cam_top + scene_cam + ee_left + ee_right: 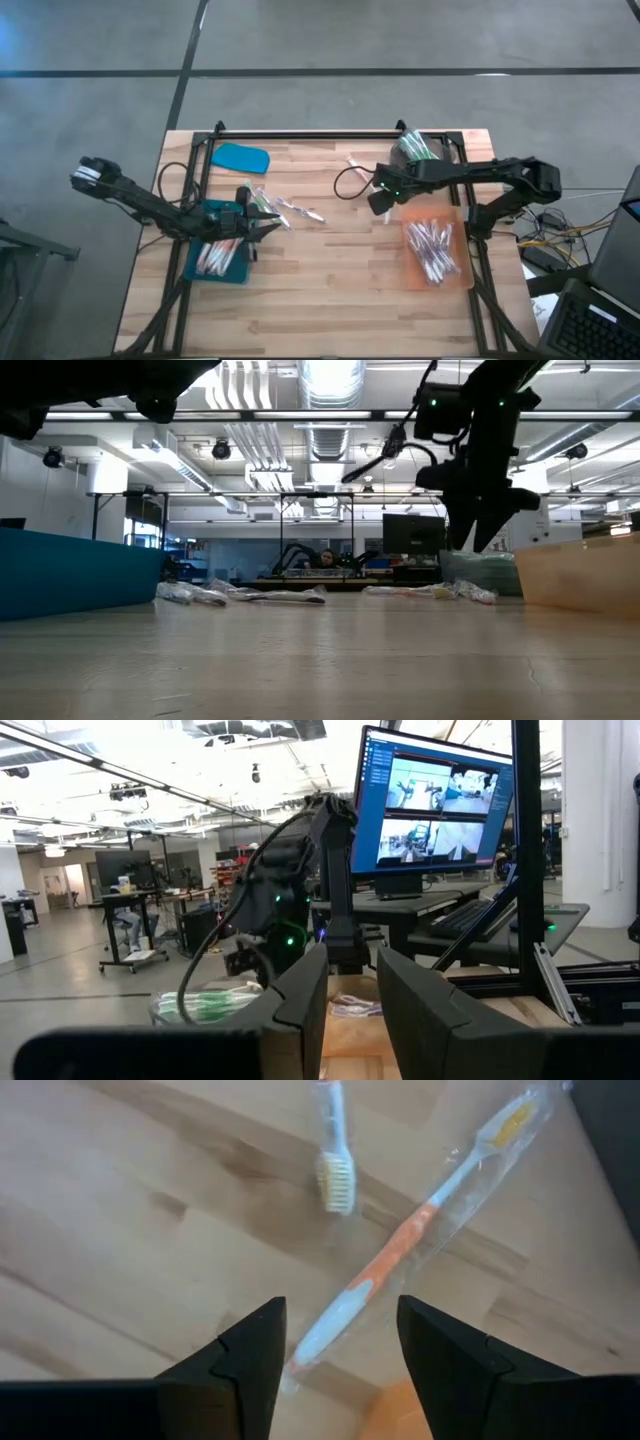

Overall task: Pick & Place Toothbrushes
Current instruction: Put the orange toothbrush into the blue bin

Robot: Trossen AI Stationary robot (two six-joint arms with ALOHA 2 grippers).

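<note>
Wrapped toothbrushes lie loose on the wooden table near its middle [290,210], and others fill the blue tray [215,258] and the orange tray [435,252]. My right gripper [380,203] hangs open above the table beside the orange tray's far left corner. In its wrist view the right gripper [340,1345] stands over the handle end of an orange-and-white toothbrush [400,1250] in a clear wrapper. A second toothbrush [335,1150] lies beyond it. My left gripper [265,228] is slightly open over the blue tray's right edge, and the left gripper [350,990] holds nothing.
A blue lid [240,157] lies at the table's far left, and a clear bag of green items [415,147] sits at the far right. Black cables [350,183] loop near the right arm. The low view shows tray walls left [70,575] and right [580,572].
</note>
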